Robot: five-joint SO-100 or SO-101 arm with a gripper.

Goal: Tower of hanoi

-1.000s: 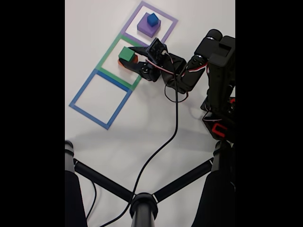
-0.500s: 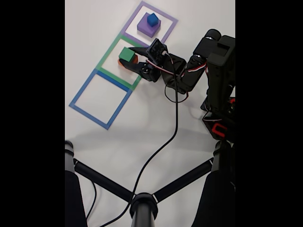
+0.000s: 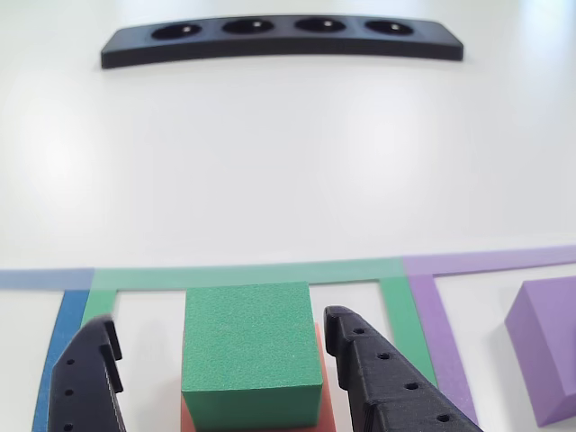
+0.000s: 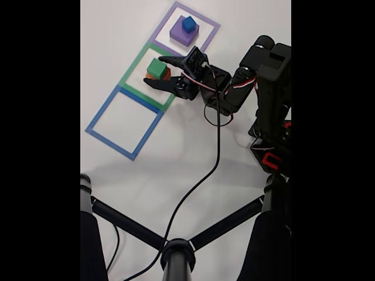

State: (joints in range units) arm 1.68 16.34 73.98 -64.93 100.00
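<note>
A green cube (image 4: 156, 68) sits on a wider orange-red block (image 4: 166, 74) inside the green taped square (image 4: 130, 77). In the other view the green cube (image 3: 252, 351) is close up, with the red block (image 3: 326, 396) showing under it. My gripper (image 4: 154, 71) is open, with one black finger on each side of the cube. In the other view the gripper (image 3: 220, 320) has gaps between both fingers (image 3: 378, 378) and the cube. A small blue cube (image 4: 188, 24) rests on a purple block (image 4: 180, 35) in the purple square (image 4: 209, 36). The purple block (image 3: 544, 346) shows at the right edge.
The blue taped square (image 4: 96, 120) lies to the lower left with nothing in it. A black bar (image 3: 279, 40) with several holes lies far across the white table. The arm's cable (image 4: 208, 170) trails down to a black stand (image 4: 176, 252).
The gripper has opened, so its fingers now stand clear on both sides of the green cube. The blocks have not moved.
</note>
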